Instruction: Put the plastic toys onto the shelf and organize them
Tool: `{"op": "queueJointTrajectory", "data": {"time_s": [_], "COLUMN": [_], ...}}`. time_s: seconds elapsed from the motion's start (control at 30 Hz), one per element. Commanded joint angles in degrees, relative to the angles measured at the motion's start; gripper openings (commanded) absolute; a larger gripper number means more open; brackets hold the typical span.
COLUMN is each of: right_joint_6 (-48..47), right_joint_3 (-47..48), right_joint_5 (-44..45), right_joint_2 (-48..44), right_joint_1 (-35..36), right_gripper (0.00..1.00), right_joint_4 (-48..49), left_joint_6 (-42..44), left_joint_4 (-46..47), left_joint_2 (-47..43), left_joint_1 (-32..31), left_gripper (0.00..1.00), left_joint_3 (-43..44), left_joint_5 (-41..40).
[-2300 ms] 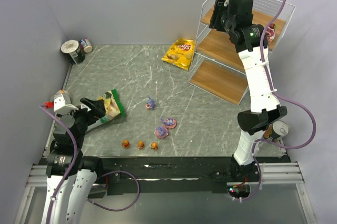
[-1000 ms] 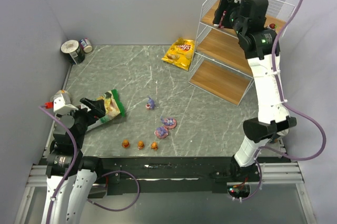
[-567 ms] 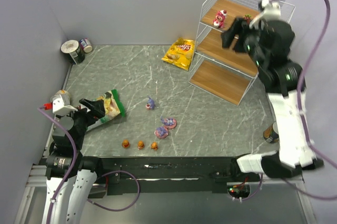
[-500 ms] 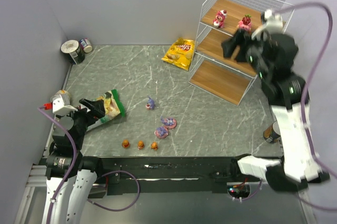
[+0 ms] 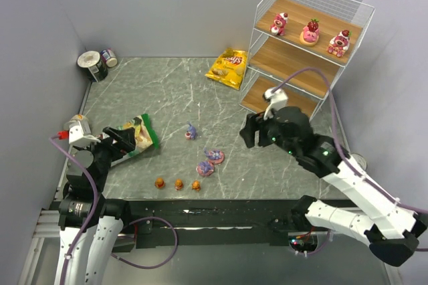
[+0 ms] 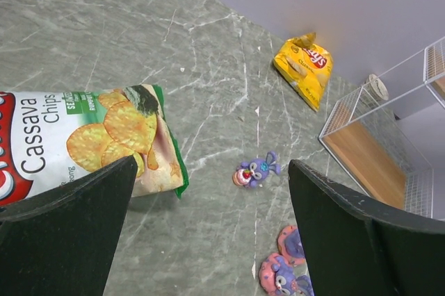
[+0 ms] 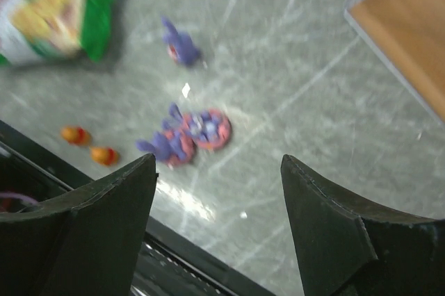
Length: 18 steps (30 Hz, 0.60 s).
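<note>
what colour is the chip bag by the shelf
Yellow plastic chip bag, red logo; left wrist view.

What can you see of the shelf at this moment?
The shelf is a tall white wire-frame rack with three light brown wooden boards. It stands upright at the far right corner of the table. Three pink-and-red strawberry-like toys sit in a row on the top board; the middle and bottom boards look bare. A yellow chip bag lies on the table just to its left in the overhead view.
</note>
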Motion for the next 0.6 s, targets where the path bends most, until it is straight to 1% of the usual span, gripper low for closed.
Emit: {"op": "queueJointTrajectory", "data": {"time_s": [0.0, 0.07, 0.13, 0.27, 0.37, 0.43, 0.47, 0.5, 0.57], "right_joint_6": [1.0, 1.09, 1.44, 1.97, 1.44, 1.0, 0.83, 0.56, -0.05], "right_joint_3": [-4.27, -5.78, -8.41, -13.6, -16.15, -16.94, -17.82, -18.26, -18.79], "right_joint_5": [4.01, 3.23, 0.6, -4.85, -7.67, -7.94, -9.34, -9.61, -9.26], "right_joint_2": [-1.74, -2.36, -3.06, -3.15, -0.96, 1.15, 1.85, 3.43, 5.19], "right_joint_1": [2.74, 3.18, 3.53, 4.32, 5.37, 6.34, 7.48, 8.45, 10.9], "right_gripper": [0.79, 0.8, 0.79, 0.8, 0.8, 0.8, 0.8, 0.8, 0.8], "right_joint_4": [3.99, 5.65, 7.5, 14.96, 17.43, 18.75, 19.63, 21.81, 23.06], "left_joint_6": [0.75, 0.66, 0.66, 0.58, 0.66, 0.66, 0.58, 0.57, 0.66], "left_joint_4": [2.51, 2.34, 2.34, 2.25, 2.25, 2.34, 2.34, 2.34, 2.34], "left_joint_2": [-0.48, -0.04, 0.48, 1.1, 1.36, 1.54, 1.71, 1.8, 1.98], "left_joint_1": [0.16, 0.16, 0.16, 0.25, 0.16, 0.16, 0.16, 0.16, 0.16], "left_gripper": [0.96, 0.96, 0.96, 0.96, 0.96, 0.96, 0.96, 0.96, 0.96], "left_joint_3": [-0.08, 0.01, 0.1, 0.1, 0.1, 0.01, 0.01, 0.09, 0.01], "left_joint_5": [1.04, 0.95, 1.04, 1.04, 1.12, 1.13, 1.13, 1.21, 1.21]}}
